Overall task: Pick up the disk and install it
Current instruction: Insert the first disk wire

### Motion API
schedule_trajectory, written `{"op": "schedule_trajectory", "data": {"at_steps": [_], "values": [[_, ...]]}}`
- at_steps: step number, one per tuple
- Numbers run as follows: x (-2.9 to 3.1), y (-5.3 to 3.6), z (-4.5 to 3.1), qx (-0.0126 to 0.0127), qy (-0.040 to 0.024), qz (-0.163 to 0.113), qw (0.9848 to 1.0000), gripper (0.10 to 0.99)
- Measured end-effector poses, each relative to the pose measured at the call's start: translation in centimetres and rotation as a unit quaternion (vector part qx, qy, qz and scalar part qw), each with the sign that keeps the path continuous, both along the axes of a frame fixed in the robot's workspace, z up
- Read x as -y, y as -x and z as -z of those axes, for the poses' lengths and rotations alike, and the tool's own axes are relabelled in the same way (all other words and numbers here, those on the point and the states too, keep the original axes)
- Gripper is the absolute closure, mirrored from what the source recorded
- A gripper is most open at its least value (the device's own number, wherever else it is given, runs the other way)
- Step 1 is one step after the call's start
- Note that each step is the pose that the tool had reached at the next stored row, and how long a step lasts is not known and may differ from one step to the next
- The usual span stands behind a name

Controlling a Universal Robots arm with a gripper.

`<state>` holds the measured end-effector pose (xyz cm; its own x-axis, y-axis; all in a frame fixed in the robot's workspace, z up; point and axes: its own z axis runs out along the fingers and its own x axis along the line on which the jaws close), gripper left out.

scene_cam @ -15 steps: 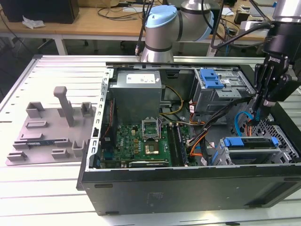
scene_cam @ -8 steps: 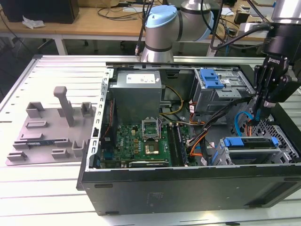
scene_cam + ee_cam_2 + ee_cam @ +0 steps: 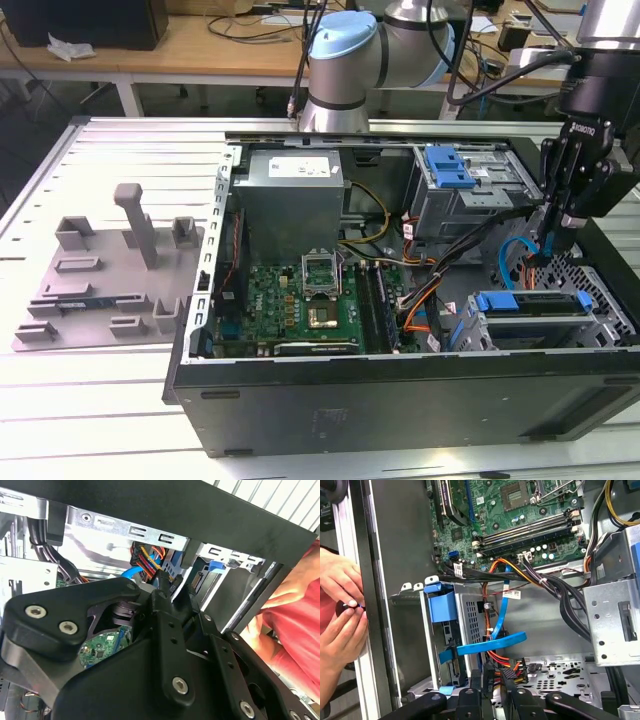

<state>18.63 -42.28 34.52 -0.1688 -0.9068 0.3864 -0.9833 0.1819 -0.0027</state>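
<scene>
the gripper hangs low inside the open computer case, just beside the drive cage and over a looping blue cable. it is partly open, though i cannot tell whether it grips anything. the disk looks slotted into that cage, its blue bracket facing outward, likely for reach. a person's hands rest at the case edge. the grey fixture plate lies well apart on the worktop.

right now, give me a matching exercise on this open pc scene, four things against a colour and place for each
Things:
1 fixture plate
2 motherboard
3 end effector
4 flat cable

Descriptions:
a green, inside the case
b blue, looped beside the drive cage
c grey, on the table outside the case
d black, over the case at the exterior view's right

Pairs: 1-c, 2-a, 3-d, 4-b
</scene>
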Motion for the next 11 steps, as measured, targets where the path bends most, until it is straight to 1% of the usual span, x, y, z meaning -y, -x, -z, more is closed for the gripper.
{"op": "schedule_trajectory", "data": {"at_steps": [1,2,11], "values": [[0.0,0.0,0.0,0.0,0.0,0.0,1.0,0.812],[0.0,0.0,0.0,0.0,0.0,0.0,1.0,0.922],[0.04,0.02,0.01,0.0,-0.0006,0.0,1.0,0.922]]}}
